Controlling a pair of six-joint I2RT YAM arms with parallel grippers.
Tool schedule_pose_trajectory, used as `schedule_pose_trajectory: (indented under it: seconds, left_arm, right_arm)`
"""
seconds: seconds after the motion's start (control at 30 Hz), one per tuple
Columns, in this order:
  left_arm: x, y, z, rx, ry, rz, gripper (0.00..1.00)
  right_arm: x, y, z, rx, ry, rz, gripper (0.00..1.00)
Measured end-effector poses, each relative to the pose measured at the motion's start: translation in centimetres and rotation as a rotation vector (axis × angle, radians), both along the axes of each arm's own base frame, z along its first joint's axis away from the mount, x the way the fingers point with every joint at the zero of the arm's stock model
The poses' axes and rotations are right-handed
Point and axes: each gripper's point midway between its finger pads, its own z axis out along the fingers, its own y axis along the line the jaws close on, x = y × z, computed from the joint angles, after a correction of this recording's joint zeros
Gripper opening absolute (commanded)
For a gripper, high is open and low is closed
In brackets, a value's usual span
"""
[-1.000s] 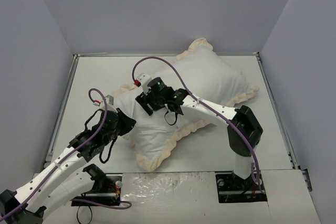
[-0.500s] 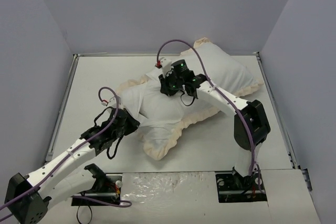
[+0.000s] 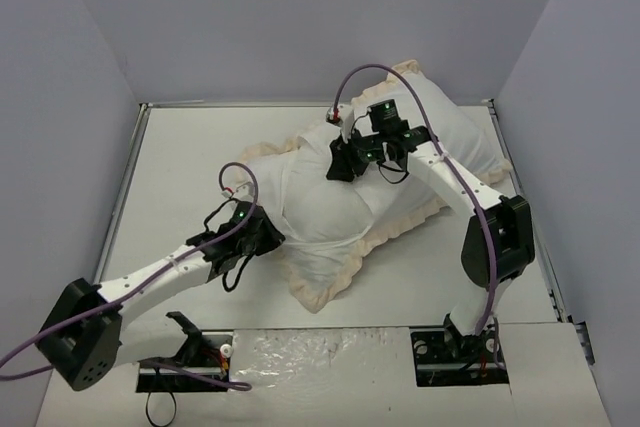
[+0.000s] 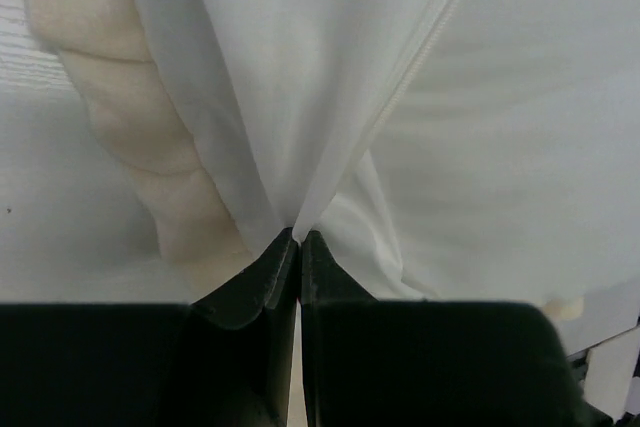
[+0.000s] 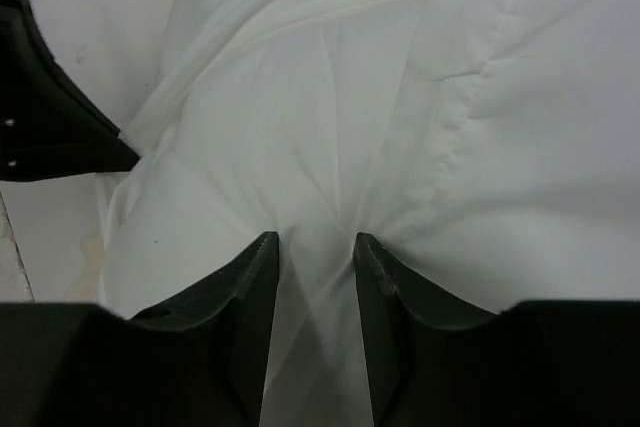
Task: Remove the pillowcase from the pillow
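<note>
Grey walls enclose a pale table [image 3: 180, 162], where the plump white pillowcase [image 3: 320, 212] with its cream frill [image 3: 330, 292] lies diagonally across the middle. At its near-left edge the left gripper [image 4: 299, 239] pinches white fabric tight. On the far middle, the right gripper [image 5: 315, 252] stands narrow, its fingers apart over a creased fold.

Plain grey-lilac walls [image 3: 300, 17] on three sides; white table [image 3: 180, 167], metal edge rails [image 3: 118, 197].

White table [image 3: 180, 167] within pale grey walls [image 3: 300, 17], crinkled shiny sheet [image 3: 320, 357] at its near edge.
</note>
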Motion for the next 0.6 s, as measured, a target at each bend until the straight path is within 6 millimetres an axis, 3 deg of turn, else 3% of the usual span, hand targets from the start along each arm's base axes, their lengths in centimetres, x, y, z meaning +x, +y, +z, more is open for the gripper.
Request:
schedule_pose_trajectory:
  seconds: [0.03, 0.07, 0.17, 0.3, 0.4, 0.5, 0.57, 0.6]
  left_arm:
    - [0.1, -0.2, -0.7, 0.011, 0.015, -0.010, 0.02]
    - [0.1, -0.4, -1.4, 0.022, 0.030, -0.018, 0.02]
    - [0.7, -1.0, -3.3, 0.044, 0.059, -0.035, 0.02]
    - [1.2, -1.9, -3.8, 0.024, 0.053, -0.052, 0.02]
    - [1.4, -2.1, -3.5, 0.010, 0.037, -0.054, 0.02]
    - [1.4, -2.1, -3.3, 0.002, 0.027, -0.054, 0.02]
    - [1.2, -2.0, -3.1, -0.003, 0.021, -0.054, 0.02]
    - [1.2, -2.0, -3.0, -0.007, 0.016, -0.054, 0.02]
  right_arm:
    - [-0.2, -0.1, 0.4, 0.005, -0.005, 0.031, 0.39]
    - [-0.4, -0.2, 1.0, 0.011, -0.015, 0.062, 0.51]
    - [-0.5, -0.1, 3.5, 0.023, -0.067, 0.132, 0.76]
    - [-1.8, 0.6, 7.7, 0.021, -0.191, 0.244, 0.86]
    - [-6.3, 2.9, 9.5, -0.011, -0.276, 0.374, 0.86]
    - [-13.1, 6.0, 8.1, -0.070, -0.318, 0.524, 0.84]
    - [-15.5, 6.4, 5.8, -0.127, -0.297, 0.564, 0.88]
    - [-15.7, 6.2, 4.6, -0.166, -0.286, 0.554, 0.89]
